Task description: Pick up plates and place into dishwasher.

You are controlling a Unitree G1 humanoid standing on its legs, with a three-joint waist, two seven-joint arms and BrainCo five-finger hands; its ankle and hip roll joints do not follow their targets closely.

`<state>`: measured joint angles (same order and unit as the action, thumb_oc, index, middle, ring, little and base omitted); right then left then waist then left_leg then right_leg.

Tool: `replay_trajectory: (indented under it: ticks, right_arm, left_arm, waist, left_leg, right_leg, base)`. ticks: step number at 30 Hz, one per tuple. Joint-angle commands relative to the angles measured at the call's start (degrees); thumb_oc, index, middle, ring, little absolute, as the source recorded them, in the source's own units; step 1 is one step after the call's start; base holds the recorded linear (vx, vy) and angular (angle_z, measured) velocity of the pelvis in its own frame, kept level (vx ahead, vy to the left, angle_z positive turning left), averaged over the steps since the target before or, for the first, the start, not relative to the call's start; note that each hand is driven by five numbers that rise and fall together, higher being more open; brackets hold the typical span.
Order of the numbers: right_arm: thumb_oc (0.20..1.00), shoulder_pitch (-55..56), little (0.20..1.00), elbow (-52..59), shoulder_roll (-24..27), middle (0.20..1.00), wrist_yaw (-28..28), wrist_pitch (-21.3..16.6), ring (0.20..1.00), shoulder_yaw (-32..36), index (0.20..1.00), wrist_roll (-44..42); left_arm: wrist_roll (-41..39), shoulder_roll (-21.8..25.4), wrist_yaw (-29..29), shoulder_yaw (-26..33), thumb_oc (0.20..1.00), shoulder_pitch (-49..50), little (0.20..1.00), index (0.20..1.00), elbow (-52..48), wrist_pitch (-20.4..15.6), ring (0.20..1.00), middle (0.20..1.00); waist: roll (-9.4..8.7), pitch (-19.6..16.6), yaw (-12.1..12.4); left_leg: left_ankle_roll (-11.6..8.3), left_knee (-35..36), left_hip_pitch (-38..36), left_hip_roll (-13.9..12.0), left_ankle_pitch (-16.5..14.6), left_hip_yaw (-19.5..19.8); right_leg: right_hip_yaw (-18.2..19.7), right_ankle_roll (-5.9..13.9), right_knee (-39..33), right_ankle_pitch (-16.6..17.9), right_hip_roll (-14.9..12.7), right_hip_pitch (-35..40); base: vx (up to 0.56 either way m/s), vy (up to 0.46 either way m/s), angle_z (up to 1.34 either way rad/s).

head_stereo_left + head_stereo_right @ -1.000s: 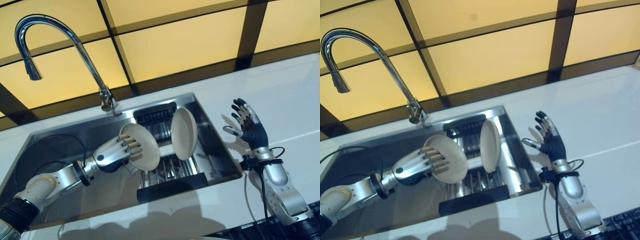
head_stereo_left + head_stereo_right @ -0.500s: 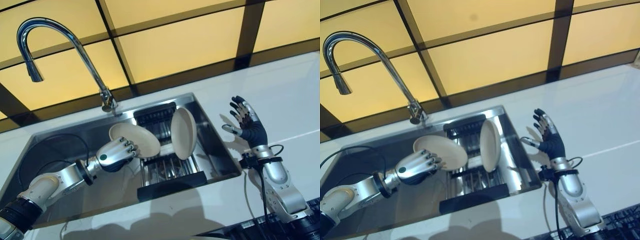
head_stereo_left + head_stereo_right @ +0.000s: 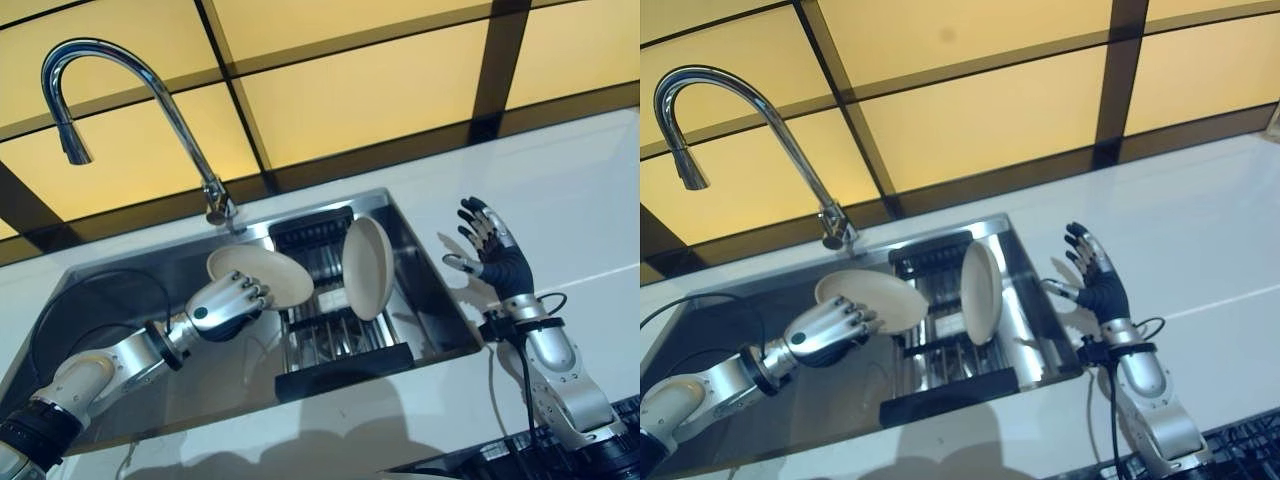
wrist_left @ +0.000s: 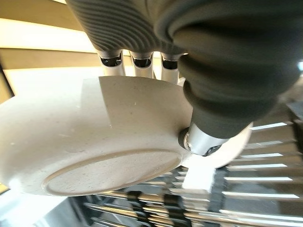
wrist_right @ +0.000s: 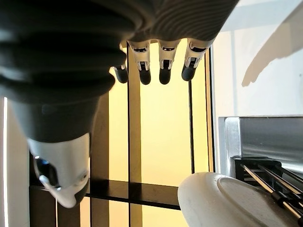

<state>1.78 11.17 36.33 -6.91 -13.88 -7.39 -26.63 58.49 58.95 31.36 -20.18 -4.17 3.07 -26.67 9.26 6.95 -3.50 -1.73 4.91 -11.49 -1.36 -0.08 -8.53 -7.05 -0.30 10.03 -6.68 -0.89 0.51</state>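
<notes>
Gripping a cream plate (image 3: pixel 262 275) by its rim, the left hand (image 3: pixel 225 305) holds it tilted over the sink (image 3: pixel 120 290), just left of the rack (image 3: pixel 335 340). A second plate (image 3: pixel 367 267) stands upright in the rack. Right of the sink, the right hand (image 3: pixel 492 255) hangs with fingers spread, holding nothing.

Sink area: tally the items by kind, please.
Plates: 2 (held plate in the left hand; standing plate in the rack)
Racks: 1
Faucets: 1
Total: 4
</notes>
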Motion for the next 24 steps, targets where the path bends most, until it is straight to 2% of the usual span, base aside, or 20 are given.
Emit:
replay_trajectory:
  ticks: [1, 7, 10, 12, 15, 17, 19, 24]
  right_arm:
    - [1.000, 3.25, 1.000, 3.03, -2.58, 1.000, -0.04, -4.79, 1.000, 0.06, 1.000, -0.56]
    - [1.000, 2.83, 1.000, 3.63, -2.57, 1.000, 0.21, -5.12, 1.000, 1.11, 1.000, -0.62]
    - [1.000, 2.02, 1.000, 3.92, -2.44, 1.000, -0.33, -5.67, 1.000, 1.47, 1.000, -0.38]
    - [1.000, 1.64, 1.000, 4.21, -2.48, 1.000, -0.44, -6.14, 1.000, 1.62, 1.000, 0.03]
    - [1.000, 0.26, 1.000, 5.30, -3.13, 1.000, -0.62, -6.27, 1.000, 1.81, 1.000, 1.70]
    - [1.000, -1.07, 1.000, 6.07, -3.30, 1.000, -0.08, -6.68, 1.000, 1.87, 1.000, 3.08]
    - [1.000, -2.84, 1.000, 7.14, -2.87, 1.000, 0.68, -6.81, 1.000, 1.71, 1.000, 4.45]
    - [1.000, -8.56, 1.000, 8.81, -1.32, 1.000, -0.14, -6.85, 1.000, 0.62, 1.000, 7.57]
  left_arm:
    - [-5.69, 1.16, 5.55, 8.28, 0.200, 1.11, 0.200, 0.200, 0.04, 2.79, 0.200, 0.200]
    - [-7.43, -0.30, 8.01, 12.31, 0.200, 2.68, 0.200, 0.200, -0.81, 3.77, 0.200, 0.200]
    - [-11.20, -1.09, 8.57, 13.92, 0.200, 2.71, 0.200, 0.200, -1.43, 3.80, 0.200, 0.200]
    - [-15.08, -2.04, 8.25, 15.03, 0.200, 2.90, 0.200, 0.200, -1.95, 3.01, 0.200, 0.200]
    - [-20.49, -5.52, 6.09, 17.31, 0.200, 3.08, 0.200, 0.200, -3.63, -0.41, 0.200, 0.200]
    - [-22.99, -7.78, 3.17, 18.15, 0.200, 2.78, 0.200, 0.200, -5.50, -2.65, 0.200, 0.200]
    - [-29.00, -9.45, -3.56, 17.86, 0.200, 1.76, 0.200, 0.200, -7.37, -4.23, 0.200, 0.200]
    - [-44.73, -12.31, -19.27, 15.69, 0.200, -1.54, 0.200, 0.200, -11.86, -5.03, 0.200, 0.200]
  waist:
    - [-5.10, -4.58, 0.26]
    - [-5.63, -5.02, 1.05]
    - [-5.90, -5.22, 1.57]
    - [-6.02, -5.33, 1.87]
    - [-6.38, -5.58, 2.57]
    - [-6.59, -5.72, 2.99]
    - [-6.80, -5.88, 3.44]
    - [-7.21, -6.25, 4.64]
  left_leg:
    - [1.17, 0.09, 2.21, 2.72, -4.58, 0.89]
    - [1.02, 0.09, 2.59, 2.53, -4.57, 1.14]
    - [0.92, 0.09, 2.78, 2.40, -4.53, 1.37]
    - [0.90, 0.09, 2.91, 2.36, -4.51, 1.50]
    - [0.91, 0.09, 3.09, 2.26, -4.52, 1.86]
    - [0.91, 0.09, 3.13, 2.21, -4.60, 2.17]
    - [0.90, 0.09, 3.22, 2.19, -4.63, 2.42]
    - [0.82, 0.09, 3.30, 2.13, -4.72, 3.03]
  right_leg:
    - [-1.24, 9.84, -14.74, 5.85, -5.80, 5.66]
    - [-1.87, 9.49, -15.01, 5.75, -5.61, 5.74]
    - [-2.24, 9.32, -15.03, 5.69, -5.52, 5.75]
    - [-2.42, 9.20, -15.03, 5.64, -5.45, 5.69]
    - [-2.60, 8.90, -15.03, 5.48, -5.22, 5.65]
    - [-2.68, 8.76, -15.03, 5.36, -5.06, 5.67]
    - [-2.83, 8.63, -15.03, 5.21, -4.95, 5.72]
    - [-3.23, 8.39, -15.03, 5.03, -4.63, 5.81]
  base:
    - [-0.05, -0.007, 0.00]
    - [-0.06, -0.007, -0.01]
    - [-0.08, -0.004, -0.01]
    - [-0.07, -0.006, 0.00]
    - [-0.07, -0.010, 0.02]
    - [-0.08, -0.011, 0.05]
    - [-0.08, -0.007, 0.07]
    - [-0.09, -0.009, 0.02]
